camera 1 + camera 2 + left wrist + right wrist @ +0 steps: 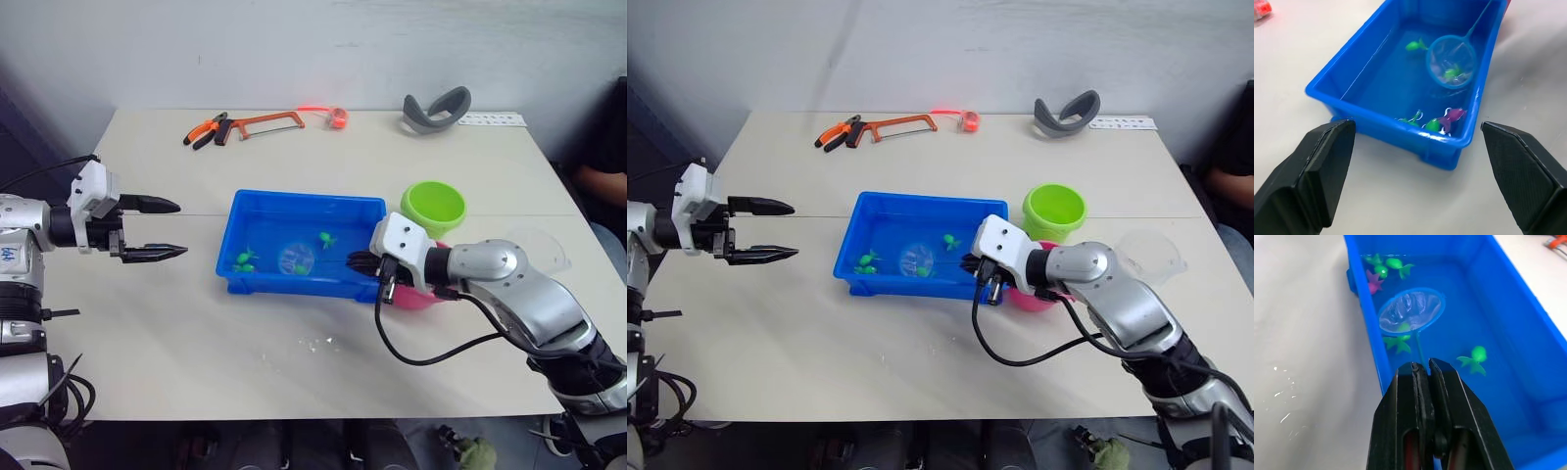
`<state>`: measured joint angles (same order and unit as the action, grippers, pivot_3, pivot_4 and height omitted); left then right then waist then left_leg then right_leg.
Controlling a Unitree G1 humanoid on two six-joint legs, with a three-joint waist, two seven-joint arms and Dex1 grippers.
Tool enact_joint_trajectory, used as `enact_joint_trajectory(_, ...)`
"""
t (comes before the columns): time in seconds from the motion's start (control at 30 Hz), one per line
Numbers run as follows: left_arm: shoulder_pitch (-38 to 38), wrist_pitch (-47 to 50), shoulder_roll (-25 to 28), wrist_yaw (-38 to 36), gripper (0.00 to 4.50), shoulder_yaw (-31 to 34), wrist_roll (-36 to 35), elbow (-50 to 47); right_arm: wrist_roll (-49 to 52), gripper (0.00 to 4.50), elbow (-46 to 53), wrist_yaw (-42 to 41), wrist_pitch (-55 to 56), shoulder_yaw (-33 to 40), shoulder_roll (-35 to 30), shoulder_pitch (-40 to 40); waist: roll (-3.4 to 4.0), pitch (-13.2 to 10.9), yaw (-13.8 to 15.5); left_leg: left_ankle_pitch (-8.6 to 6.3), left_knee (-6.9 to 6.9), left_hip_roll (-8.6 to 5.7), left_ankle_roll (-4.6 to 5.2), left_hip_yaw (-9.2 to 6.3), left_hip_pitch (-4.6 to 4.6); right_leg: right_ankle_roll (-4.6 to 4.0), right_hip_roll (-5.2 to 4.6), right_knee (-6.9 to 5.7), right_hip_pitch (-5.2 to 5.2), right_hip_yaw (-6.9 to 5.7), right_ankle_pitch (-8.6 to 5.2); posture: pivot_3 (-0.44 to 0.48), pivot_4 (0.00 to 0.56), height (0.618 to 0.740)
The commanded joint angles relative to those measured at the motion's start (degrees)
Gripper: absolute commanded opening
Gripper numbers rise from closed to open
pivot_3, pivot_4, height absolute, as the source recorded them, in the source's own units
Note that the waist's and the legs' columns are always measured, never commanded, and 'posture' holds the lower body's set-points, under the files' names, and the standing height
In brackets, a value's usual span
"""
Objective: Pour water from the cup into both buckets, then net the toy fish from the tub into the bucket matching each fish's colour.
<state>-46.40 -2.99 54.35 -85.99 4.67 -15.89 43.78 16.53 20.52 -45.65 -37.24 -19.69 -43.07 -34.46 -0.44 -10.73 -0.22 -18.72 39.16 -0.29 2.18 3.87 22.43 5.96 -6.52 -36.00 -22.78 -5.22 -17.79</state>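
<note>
Left of the blue tub (257,208), we see the left gripper (167,228) hovering above the table (196,333), fingers spread wide and holding nothing. Inside the tub, the net (1411,310) dips its blue hoop in the water over a green toy fish (1403,326), with other green fish and one magenta fish (1452,117) nearby. At the tub's right end, the right gripper (1421,367) clamps the net's thin handle. Just right of the tub stand the lime green bucket (433,207), the pink bucket (1031,297) and the clear cup (1146,257).
</note>
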Motion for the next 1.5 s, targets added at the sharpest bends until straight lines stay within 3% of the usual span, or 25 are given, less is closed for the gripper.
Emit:
enact_joint_trajectory(0.03, -0.82, -1.18, 0.99, -3.8, 4.47, 0.6, -0.25, 0.54, -2.2, 0.0, -0.06, -1.68, 1.12, -0.28, 0.59, -1.6, 0.0, 0.0, 0.0, 0.0, 0.0, 0.0, 0.0, 0.0, 0.01, 0.0, -0.02, 0.01, 0.0, -0.01, 0.0, 0.0, 0.15, 0.74)
enact_joint_trajectory(0.57, 2.05, 0.21, -0.46, -2.64, 4.47, 0.74, -1.05, -1.56, -10.2, 0.0, -6.63, -4.23, -1.5, -7.83, 9.54, -8.63, 0.0, 0.0, -0.23, 0.01, 0.02, 0.0, -0.01, -0.01, 0.02, 0.0, -0.03, -0.03, -0.02, -0.05, 0.0, 0.0, 0.15, 0.74)
enact_joint_trajectory(0.83, 3.03, 0.08, -0.84, -2.22, 4.47, 1.18, -1.28, -2.06, -8.63, 0.0, -8.0, -4.07, -4.22, -5.51, 14.96, -9.28, -0.02, 0.01, -0.56, 0.01, 0.02, 0.0, -0.01, -0.04, 0.02, 0.0, -0.02, -0.06, -0.02, -0.1, 0.0, 0.0, 0.15, 0.74)
enact_joint_trajectory(1.5, 3.63, 0.1, -1.54, -1.29, 4.47, 0.99, -1.19, -3.27, 1.0, 0.0, -6.2, -6.83, -15.05, 2.46, 14.38, -8.22, -0.02, 0.01, -1.4, 0.0, 0.01, 0.0, -0.02, -0.06, 0.02, 0.0, -0.05, -0.07, -0.02, -0.15, 0.0, 0.0, 0.15, 0.74)
